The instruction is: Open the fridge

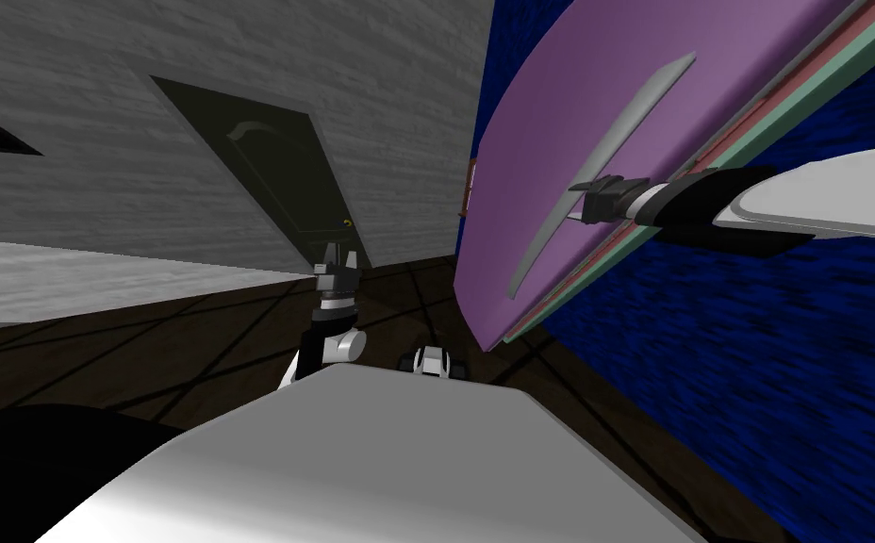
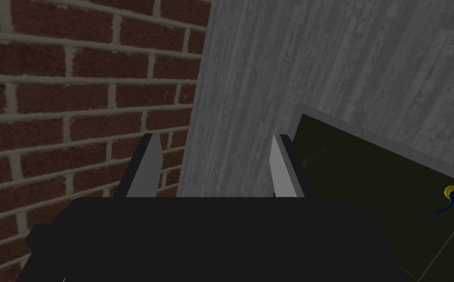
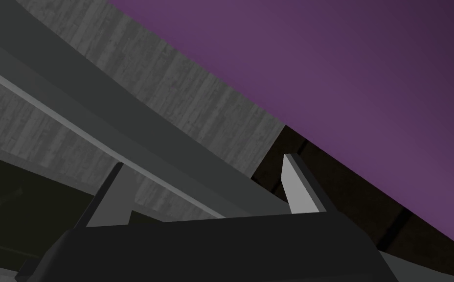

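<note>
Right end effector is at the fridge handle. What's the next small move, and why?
Probably close the right end effector on the grey handle. Its fingers stand open with the handle running between them, beside the purple fridge door, so a firm grip seems needed before any pull.

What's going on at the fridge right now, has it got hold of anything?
The right gripper is at the long grey handle of the purple fridge door. Its fingers are open with the handle bar between them, so it has not gripped yet. I cannot tell whether the door is ajar. The left gripper is open and holds nothing, pointing toward a dark door in the grey wall.
</note>
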{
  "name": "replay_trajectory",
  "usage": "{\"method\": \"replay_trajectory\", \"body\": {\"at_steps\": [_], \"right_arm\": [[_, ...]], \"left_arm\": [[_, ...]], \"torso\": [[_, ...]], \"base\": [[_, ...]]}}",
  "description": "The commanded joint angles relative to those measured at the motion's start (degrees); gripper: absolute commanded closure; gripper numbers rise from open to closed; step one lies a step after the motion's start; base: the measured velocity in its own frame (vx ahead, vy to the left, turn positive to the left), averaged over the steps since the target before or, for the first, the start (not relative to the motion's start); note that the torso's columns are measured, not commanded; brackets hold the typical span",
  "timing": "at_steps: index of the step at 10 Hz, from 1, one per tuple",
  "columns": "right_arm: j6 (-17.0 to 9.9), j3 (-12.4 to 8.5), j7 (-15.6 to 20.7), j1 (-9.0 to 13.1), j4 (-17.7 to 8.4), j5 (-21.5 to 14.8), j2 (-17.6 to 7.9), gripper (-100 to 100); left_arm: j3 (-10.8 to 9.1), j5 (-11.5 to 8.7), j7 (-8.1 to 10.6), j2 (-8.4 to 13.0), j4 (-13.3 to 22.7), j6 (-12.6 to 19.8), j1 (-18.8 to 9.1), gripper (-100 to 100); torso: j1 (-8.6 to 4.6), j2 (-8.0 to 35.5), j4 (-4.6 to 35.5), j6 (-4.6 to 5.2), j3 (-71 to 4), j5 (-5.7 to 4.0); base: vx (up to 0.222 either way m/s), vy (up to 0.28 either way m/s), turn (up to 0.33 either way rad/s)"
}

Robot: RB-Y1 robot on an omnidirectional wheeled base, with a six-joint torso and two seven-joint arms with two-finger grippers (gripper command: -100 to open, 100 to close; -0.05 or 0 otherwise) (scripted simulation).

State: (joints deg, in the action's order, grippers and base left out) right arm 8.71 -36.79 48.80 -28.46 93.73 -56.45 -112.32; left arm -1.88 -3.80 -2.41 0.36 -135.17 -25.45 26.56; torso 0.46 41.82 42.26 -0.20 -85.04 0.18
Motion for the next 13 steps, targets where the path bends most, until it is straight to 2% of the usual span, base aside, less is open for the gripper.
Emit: {"method": "replay_trajectory", "body": {"at_steps": [1,2,4,5,6,8,9,10,12,13], "right_arm": [[-0.4,0.5,-3.7,1.1,-0.5,-3.2,0.2,100],[-0.5,0.8,-3.8,1.0,-1.8,-3.3,0.0,100],[-0.5,0.8,-3.8,1.0,-1.8,-3.3,0.0,100],[-0.5,1.1,-3.9,0.8,-3.0,-3.4,-0.2,100],[-0.6,1.5,-4.0,0.7,-4.3,-3.4,-0.5,100],[-0.7,1.6,-3.4,0.5,-4.0,-3.7,-0.4,100],[-0.5,2.2,-3.4,0.0,-5.6,-3.7,-0.5,100],[-0.5,2.2,-3.4,0.0,-5.6,-3.7,-0.5,100],[-0.7,2.9,-3.7,-0.6,-9.0,-3.7,-0.9,100],[-0.7,2.9,-3.7,-0.6,-9.0,-3.7,-0.9,100]], "left_arm": [[0.01,0.0,0.0,0.0,0.0,0.0,0.0,0],[0.0,0.0,0.0,0.0,0.0,0.0,0.0,0],[0.0,0.0,0.0,0.0,0.0,0.0,0.0,0],[-0.01,0.0,0.0,0.0,0.0,0.0,0.0,0],[-0.01,0.0,0.0,0.0,0.0,0.0,0.0,0],[0.01,0.0,0.0,0.0,0.0,0.0,0.0,0],[-0.01,0.0,0.0,0.0,0.0,0.0,0.0,0],[0.0,0.0,0.0,0.0,0.0,0.0,0.0,0],[0.0,0.0,0.0,0.0,0.0,0.0,0.0,0],[0.01,0.0,0.0,0.0,0.0,0.0,0.0,0]], "torso": [[0.23,0.1,-0.1,-0.16,0.1,0.1],[-0.23,0.0,0.0,-0.31,0.0,0.09],[-0.31,0.2,0.0,-0.11,0.2,-0.02],[-0.69,0.2,0.1,-0.08,0.1,-0.04],[-0.38,0.2,0.1,0.11,0.2,-0.08],[0.05,0.4,0.1,0.03,0.4,-0.04],[-0.73,0.5,0.1,0.01,0.4,-0.12],[-0.6,0.3,0.1,0.15,0.3,-0.19],[-0.33,0.2,0.0,0.03,0.2,-0.12],[-0.08,0.2,-0.1,0.08,0.2,-0.1]], "base": [[0.013,0.228,-0.032],[-0.018,0.262,-0.055],[-0.025,0.198,-0.031],[-0.011,0.211,-0.085],[0.024,0.348,-0.168],[0.013,0.287,-0.066],[0.046,0.246,-0.041],[0.073,0.26,-0.07],[0.051,0.34,-0.069],[0.064,0.385,-0.057]]}}
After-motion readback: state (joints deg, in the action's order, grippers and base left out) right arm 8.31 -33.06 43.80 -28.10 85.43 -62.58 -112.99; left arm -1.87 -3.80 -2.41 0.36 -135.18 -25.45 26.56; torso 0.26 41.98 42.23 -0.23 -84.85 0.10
